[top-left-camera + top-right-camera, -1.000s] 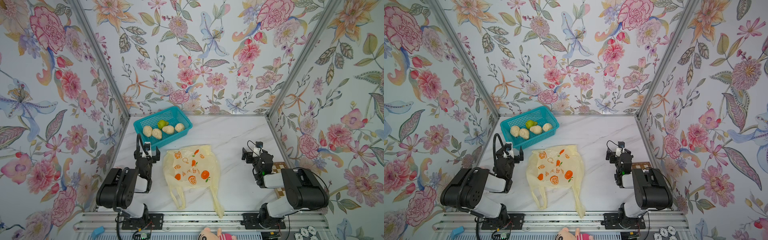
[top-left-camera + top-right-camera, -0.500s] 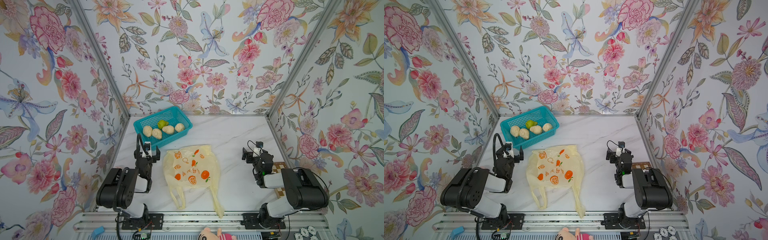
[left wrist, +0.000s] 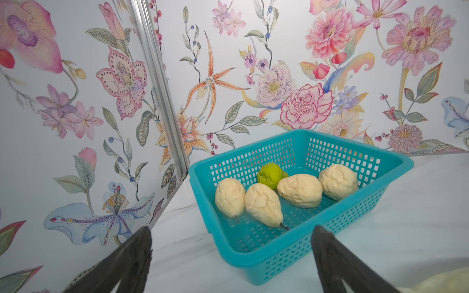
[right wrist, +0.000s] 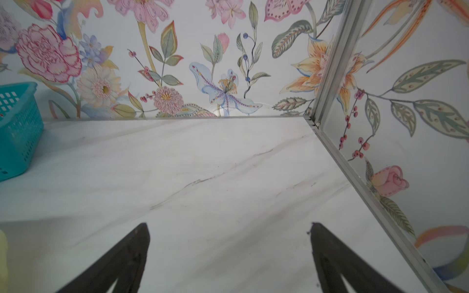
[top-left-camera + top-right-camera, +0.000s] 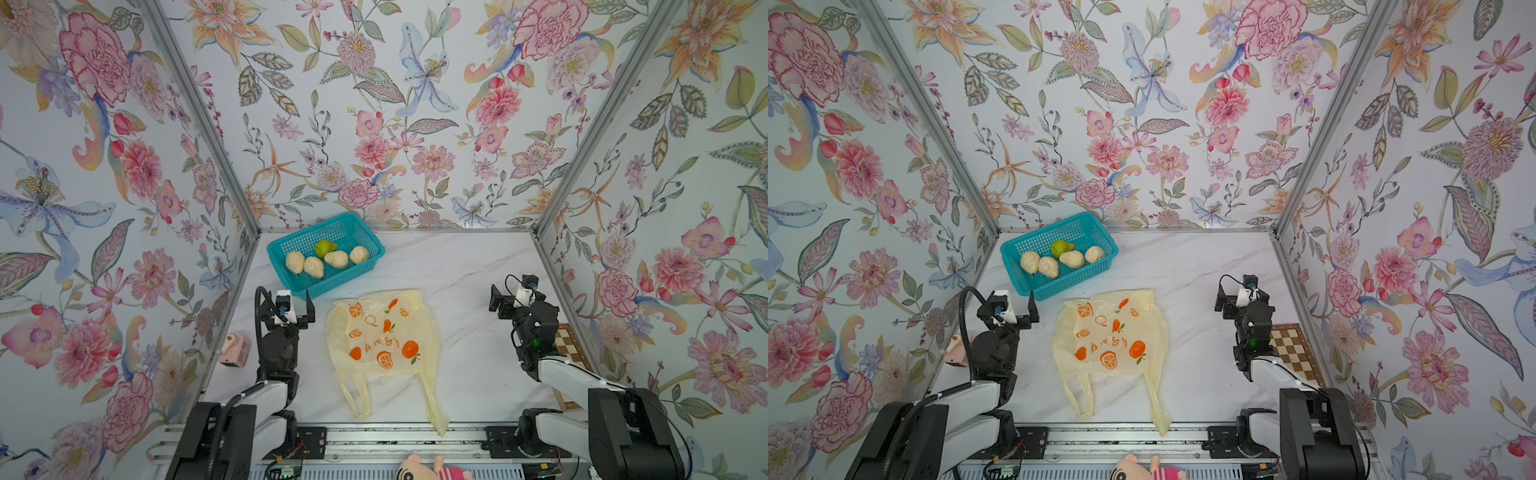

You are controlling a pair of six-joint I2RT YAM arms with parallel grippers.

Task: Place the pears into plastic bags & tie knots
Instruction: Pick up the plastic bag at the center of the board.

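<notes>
Several cream, bumpy pears (image 5: 313,266) (image 3: 264,204) and one green pear (image 5: 324,248) (image 3: 271,175) lie in the teal mesh basket (image 5: 348,277) (image 3: 256,258) at the back left. The pale-yellow plastic bag (image 5: 382,332) (image 5: 1111,332) lies flat mid-table, its two handle loops (image 5: 357,395) apart and pointing to the front edge. No knots are in view. My left gripper (image 5: 289,305) (image 3: 231,229) is open and empty, just in front of the basket and left of the bag. My right gripper (image 5: 513,297) (image 4: 229,224) is open over bare marble, right of the bag.
A pinkish toy (image 5: 235,347) sits by the left wall beside my left arm. A checkerboard (image 5: 571,345) lies along the right wall behind my right arm. A plush doll (image 5: 428,471) rests on the front rail. Floral walls close in three sides.
</notes>
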